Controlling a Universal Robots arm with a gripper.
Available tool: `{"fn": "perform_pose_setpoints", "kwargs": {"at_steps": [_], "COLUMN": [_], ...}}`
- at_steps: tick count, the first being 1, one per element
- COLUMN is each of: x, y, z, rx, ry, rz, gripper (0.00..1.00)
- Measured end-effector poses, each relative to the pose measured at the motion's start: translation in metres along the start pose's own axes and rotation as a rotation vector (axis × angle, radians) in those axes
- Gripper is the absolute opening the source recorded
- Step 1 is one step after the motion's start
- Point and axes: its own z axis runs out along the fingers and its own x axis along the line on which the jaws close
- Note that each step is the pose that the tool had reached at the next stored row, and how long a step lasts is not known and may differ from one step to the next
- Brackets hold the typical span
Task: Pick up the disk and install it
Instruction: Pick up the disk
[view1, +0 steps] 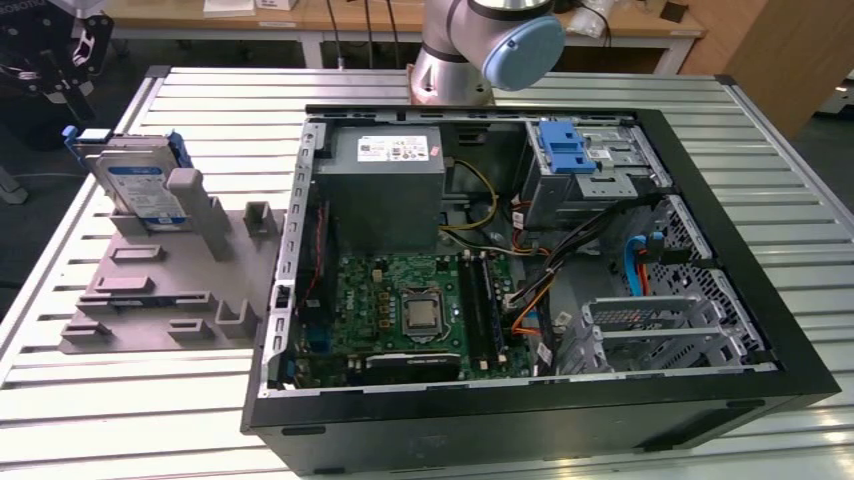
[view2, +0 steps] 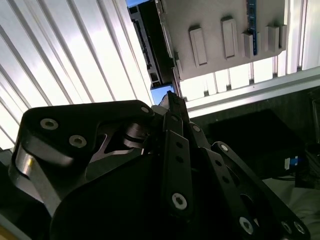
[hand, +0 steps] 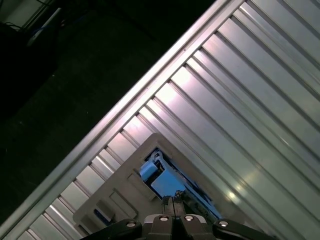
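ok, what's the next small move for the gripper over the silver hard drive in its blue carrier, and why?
Probably open the black gripper first: it looks shut and empty, poised over the silver hard drive in its blue plastic carrier, which stands upright, ungrasped, in the grey plastic fixture.

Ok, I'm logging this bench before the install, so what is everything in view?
disk: one, silver with a white-and-blue label and a blue bracket, standing on edge in the holder.
holder: one, grey, on the table at the exterior view's left.
computer case: one, black, open, mid-table.
grey box: one, with a white sticker, inside the case.
circuit board: one, green, inside the case.
latch: one, blue on a silver cage, inside the case at the exterior view's right.
cables: several, mixed colours, inside the case.
table: one, silver, slatted.
arm: one, grey with a pale blue cap, behind the case.
hand: one, black, shut, over the holder and disk.
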Motion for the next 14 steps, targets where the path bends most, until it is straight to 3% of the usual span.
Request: {"fn": "perform_pose_setpoints", "kwargs": {"at_steps": [8,14], "x": [0.0,0.0], "y": [0.0,0.0], "z": [0.0,0.0], "rx": [0.0002,0.0006], "ry": [0.0001,0.0008], "rz": [-0.011,-0.061], "gripper": [0.11,0.11]}}
